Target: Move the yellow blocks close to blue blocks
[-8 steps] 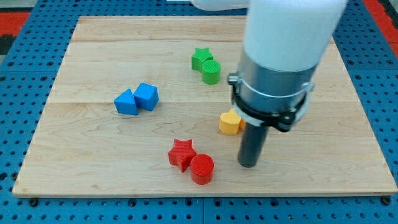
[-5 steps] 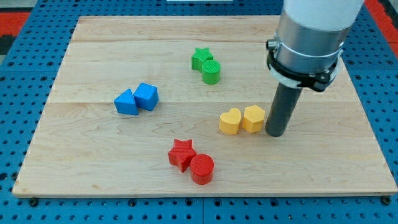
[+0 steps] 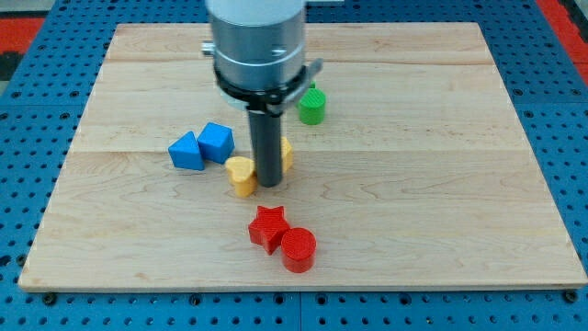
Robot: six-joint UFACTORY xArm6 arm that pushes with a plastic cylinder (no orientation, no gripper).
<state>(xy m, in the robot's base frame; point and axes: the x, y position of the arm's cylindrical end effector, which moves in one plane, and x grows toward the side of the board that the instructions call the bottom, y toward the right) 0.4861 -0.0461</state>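
Note:
My tip [image 3: 270, 183] stands on the board near its middle. A yellow heart-shaped block [image 3: 241, 175] lies touching the tip's left side. A second yellow block [image 3: 287, 154] peeks out from behind the rod on its right; its shape is mostly hidden. A blue triangular block [image 3: 186, 152] and a blue cube [image 3: 217, 142] sit together just left of the yellow heart, a small gap apart from it.
A green cylinder [image 3: 312, 107] stands toward the view's top, right of the rod; the arm hides what is left of it. A red star [image 3: 269, 226] and a red cylinder [image 3: 298, 249] sit together below the tip. The wooden board [image 3: 459, 184] lies on a blue pegboard.
My tip swept from right of the yellow blocks to the left, pushing both yellow blocks leftward to beside the blue blocks. The arm now hides the green star.

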